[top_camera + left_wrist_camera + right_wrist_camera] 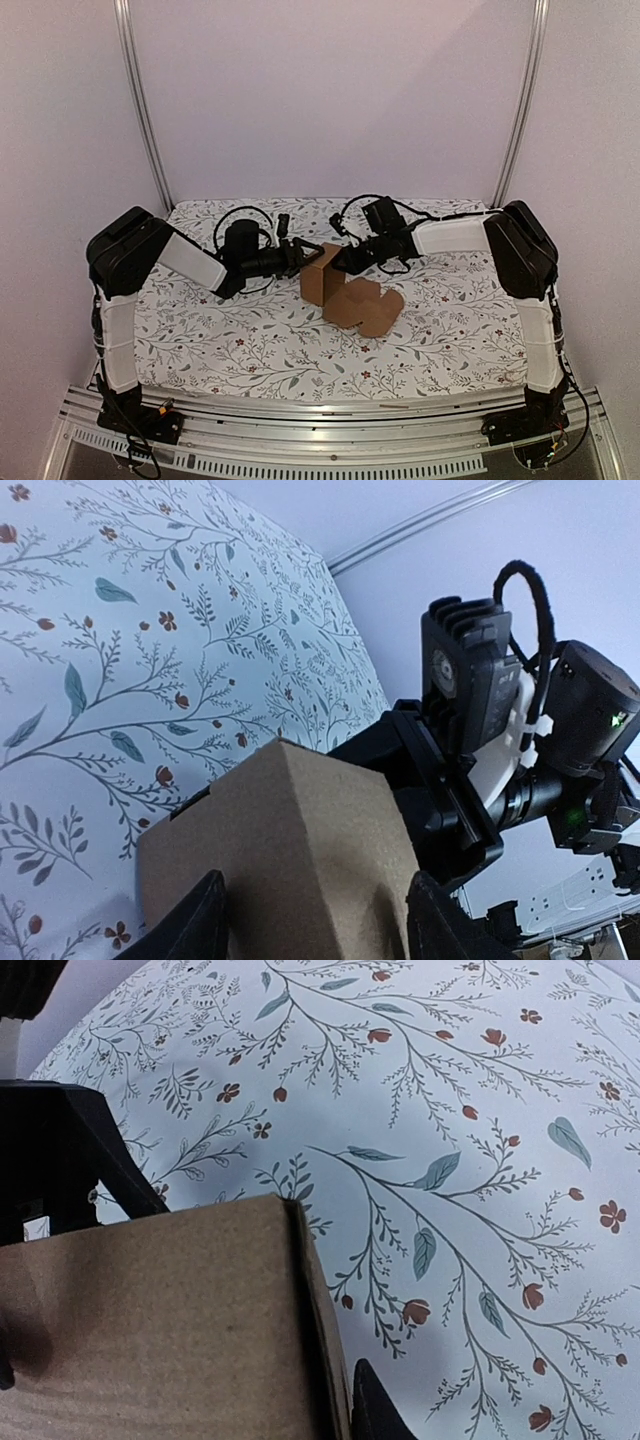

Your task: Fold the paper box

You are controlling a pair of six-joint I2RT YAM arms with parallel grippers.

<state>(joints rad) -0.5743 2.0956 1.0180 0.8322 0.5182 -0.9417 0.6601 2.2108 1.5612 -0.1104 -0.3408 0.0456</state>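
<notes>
The paper box [322, 277] is plain brown cardboard, partly folded into an upright cuboid in the middle of the table. Its unfolded panels and rounded tabs [366, 305] lie flat to the front right. My left gripper [299, 256] meets the box from the left. In the left wrist view the box [300, 850] fills the gap between both fingers [195, 925], which are closing on its sides. My right gripper [345, 260] meets it from the right. In the right wrist view one fingertip [378, 1412] sits against a box wall [322, 1340], and the other finger is hidden behind the cardboard.
A floral cloth [220, 330] covers the table. White walls and two metal posts [140, 100] stand behind. The right arm's wrist and cables [520, 740] are close behind the box in the left wrist view.
</notes>
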